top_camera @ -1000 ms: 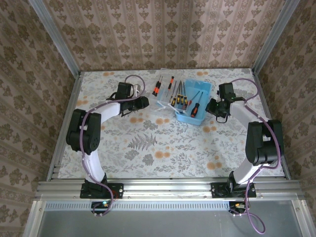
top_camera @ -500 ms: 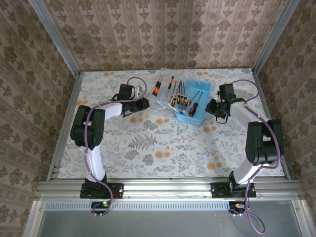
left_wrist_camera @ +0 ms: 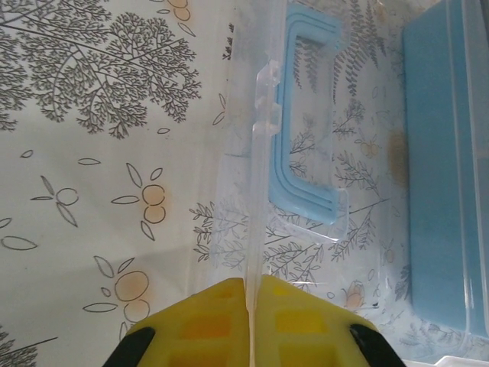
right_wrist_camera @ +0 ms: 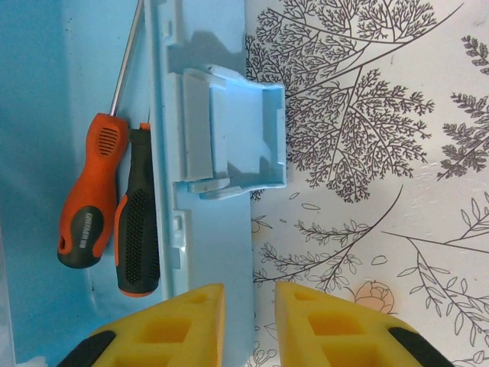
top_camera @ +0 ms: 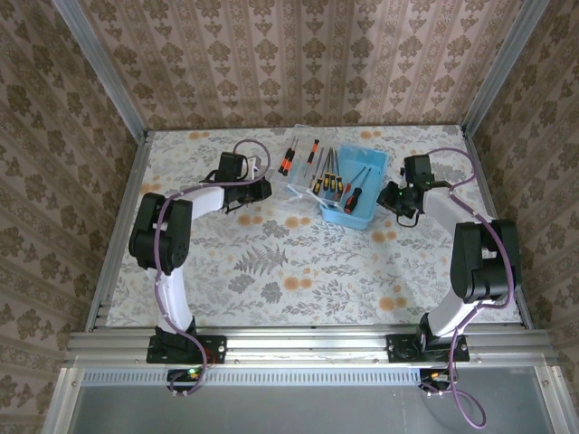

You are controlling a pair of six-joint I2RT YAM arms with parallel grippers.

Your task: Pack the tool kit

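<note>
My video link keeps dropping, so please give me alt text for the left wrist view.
Two yellow fingers pinch the thin edge of the clear lid, which runs straight up the frame. A blue handle shows through the clear plastic, the blue box lies at the right, and the floral tablecloth lies beneath.

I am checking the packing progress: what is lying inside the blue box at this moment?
In the blue box an orange-handled screwdriver and a black-handled screwdriver lie side by side near its wall. Anything beneath them is covered.
</note>
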